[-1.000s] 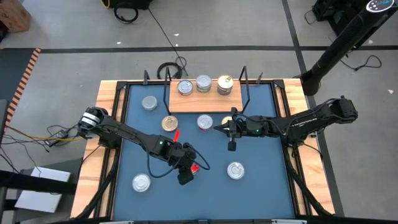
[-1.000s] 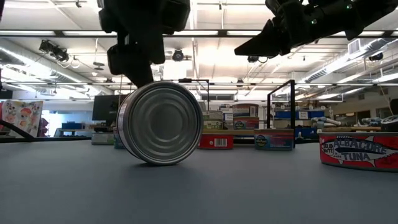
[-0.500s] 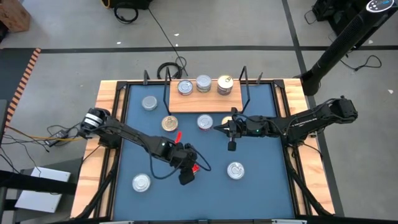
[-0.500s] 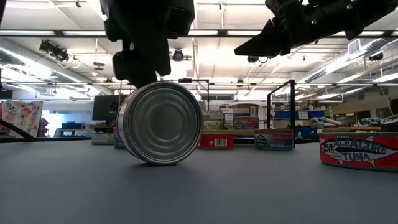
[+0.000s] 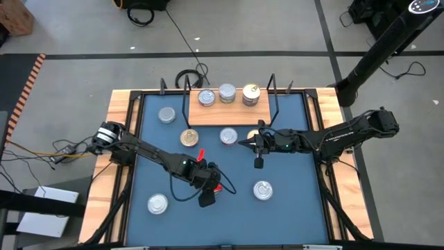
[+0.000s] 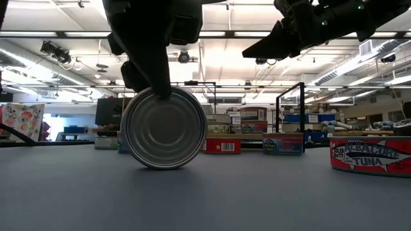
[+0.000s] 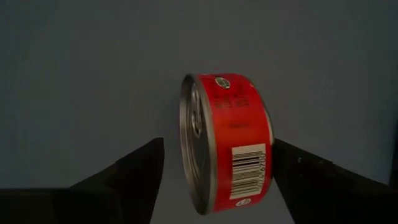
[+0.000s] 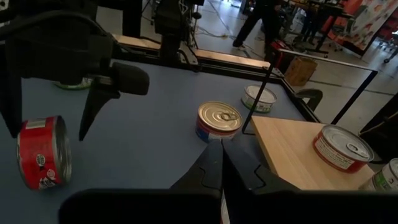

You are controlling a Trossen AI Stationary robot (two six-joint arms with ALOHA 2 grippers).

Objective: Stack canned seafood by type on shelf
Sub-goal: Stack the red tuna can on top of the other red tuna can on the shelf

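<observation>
Left pincer hangs low over the blue table with its two fingers spread wide, one on each side of a red-sided tin that stands on its edge between them; neither finger touches it in the left wrist view, and in the low view the pincer's dark body sits right over the top of that tin's silver face. Right pincer is held above the table near the shelf, its fingers pressed together and holding nothing, with a gold-topped tin lying flat just ahead of its tips. Counting the canned seafood from above: three tins stand on the shelf board, beyond the right pincer, namely two silver-topped and one gold-topped; on the table lie three silver-topped tins well apart from both pincers, one near the far left corner, one near the front left and one in front of the right pincer; between the two pincers, close to the shelf edge, lie a gold-topped tin and a silver-topped one; the gold-topped tin by the right pincer's tips and the tin on its edge make ten clearly seen
</observation>
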